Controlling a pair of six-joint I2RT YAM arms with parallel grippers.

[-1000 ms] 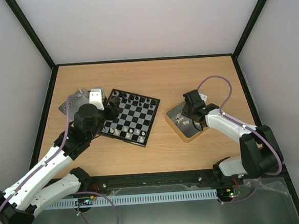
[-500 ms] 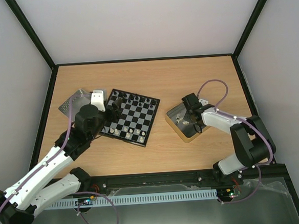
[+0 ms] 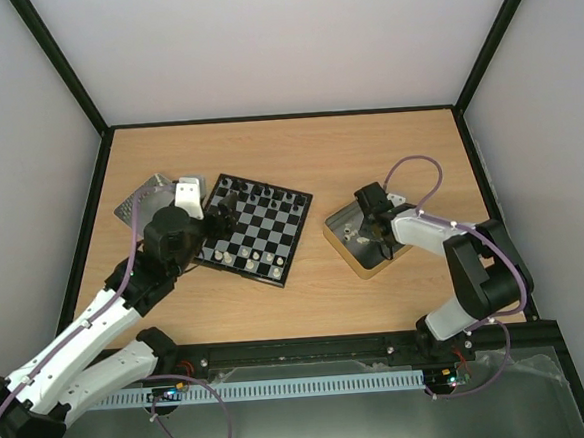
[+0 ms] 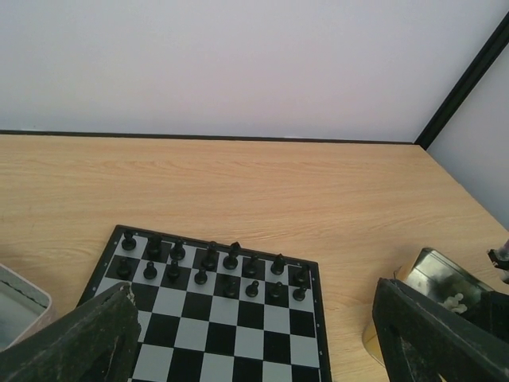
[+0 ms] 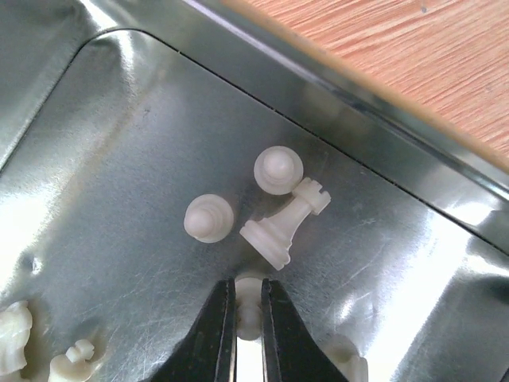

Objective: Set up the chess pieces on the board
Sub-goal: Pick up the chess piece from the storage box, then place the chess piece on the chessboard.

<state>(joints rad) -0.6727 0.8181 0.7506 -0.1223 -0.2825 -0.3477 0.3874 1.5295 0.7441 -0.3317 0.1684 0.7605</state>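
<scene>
The board (image 3: 256, 229) lies left of centre, with black chess pieces (image 3: 260, 193) along its far rows and white ones (image 3: 244, 254) on its near rows. My left gripper (image 3: 218, 212) hovers open over the board's left part. In the left wrist view, nothing sits between its fingers (image 4: 256, 294), and the black pieces (image 4: 211, 259) stand beyond them. My right gripper (image 5: 248, 282) is down in the metal tray (image 5: 119, 119), shut on a small white piece (image 5: 249, 310). Two white pawns (image 5: 208, 217) and a toppled rook (image 5: 285, 221) lie just ahead of it.
The tray (image 3: 340, 219) sits right of the board, and more white pieces lie around the middle of its floor. A second silver tray (image 3: 145, 199) sits behind my left arm at the board's left. Black frame posts and white walls edge the wooden table.
My right gripper has dropped into the tray and closed on a white piece. My left gripper's jaws have spread wider over the board.
</scene>
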